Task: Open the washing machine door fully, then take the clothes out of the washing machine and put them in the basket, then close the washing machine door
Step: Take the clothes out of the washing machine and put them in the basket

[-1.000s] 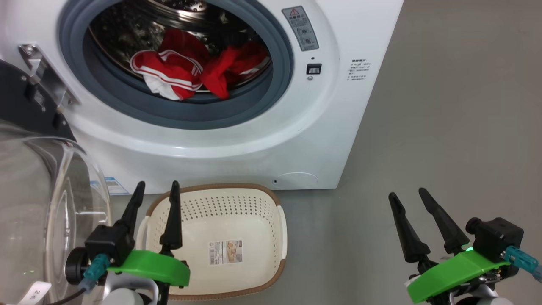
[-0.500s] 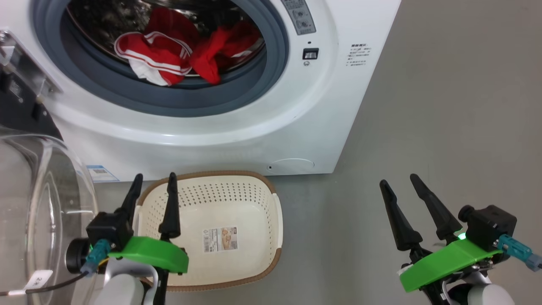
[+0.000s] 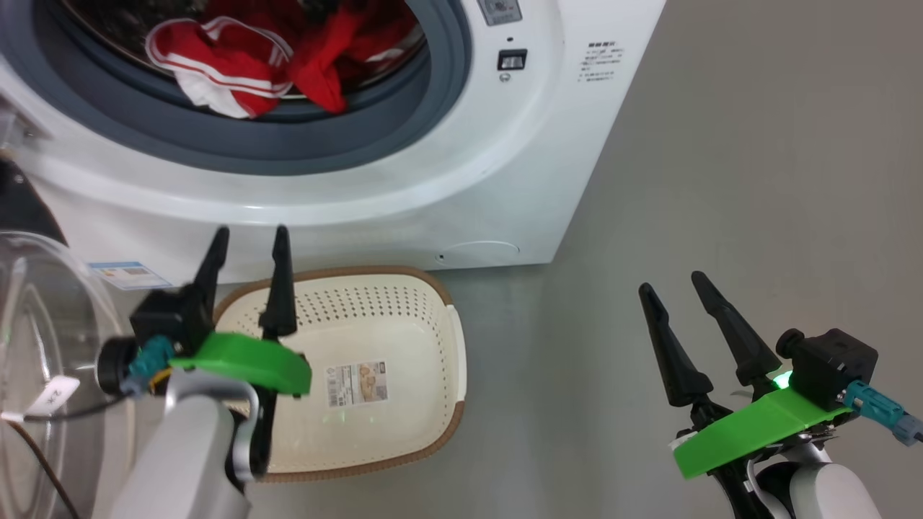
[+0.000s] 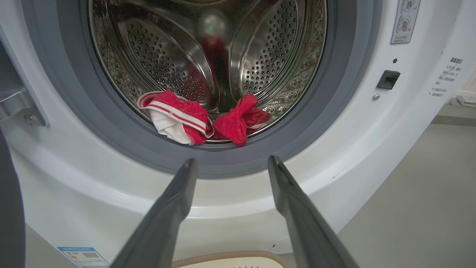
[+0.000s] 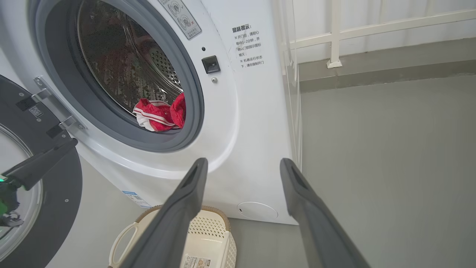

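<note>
With the door (image 5: 61, 193) open, the left gripper (image 3: 249, 232), spread wide and empty, should rise past the grey ring (image 4: 230, 162) and pinch the red clothes (image 4: 182, 119) deeply.

Printed black notice (image 5: 248, 46) on front of big white front-loading washing machine (image 5: 256, 130): heading "温馨提示:", body mentions "1~2分钟".
Grey warning sticker (image 5: 179, 16) beside drum opening: pictograms, text illegible.
Blue label sticker (image 3: 122, 274) low on front: print too small.
Paper label (image 3: 358, 383) inside cream-white perforated plastic basket (image 3: 404, 303): barcode, text illegible.
White cable tag (image 3: 52, 393): begins "2".
</note>
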Motion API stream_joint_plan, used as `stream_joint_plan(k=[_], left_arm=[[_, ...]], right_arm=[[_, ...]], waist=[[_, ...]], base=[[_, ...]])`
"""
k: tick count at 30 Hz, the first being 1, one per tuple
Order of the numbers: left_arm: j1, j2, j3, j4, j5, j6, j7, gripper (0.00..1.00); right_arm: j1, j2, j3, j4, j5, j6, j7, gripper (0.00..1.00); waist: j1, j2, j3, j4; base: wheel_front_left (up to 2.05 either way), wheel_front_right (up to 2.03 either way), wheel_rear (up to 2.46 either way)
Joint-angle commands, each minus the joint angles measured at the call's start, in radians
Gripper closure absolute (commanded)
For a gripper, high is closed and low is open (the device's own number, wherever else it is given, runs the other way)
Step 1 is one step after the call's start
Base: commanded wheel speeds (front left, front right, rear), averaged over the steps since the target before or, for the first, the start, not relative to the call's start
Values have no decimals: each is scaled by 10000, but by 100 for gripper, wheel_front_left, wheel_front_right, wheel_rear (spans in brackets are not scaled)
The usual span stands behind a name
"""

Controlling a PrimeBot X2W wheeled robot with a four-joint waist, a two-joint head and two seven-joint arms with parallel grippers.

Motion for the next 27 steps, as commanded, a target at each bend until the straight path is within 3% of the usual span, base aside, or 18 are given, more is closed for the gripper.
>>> stream_joint_plan(k=[1,27], left_arm=[[-602,250,393,-8,-74,-106,-84,0],[-4950,1018,934,3263,-123,-409,-52,0]], right_arm=[[-295,-31,332,-229,-54,16,-143,0],[-1373,-31,672,-61,138,16,-588,0]], waist=[[0,0,270,-180],[0,0,2270,-1049]], base=[[0,0,0],[0,0,0]])
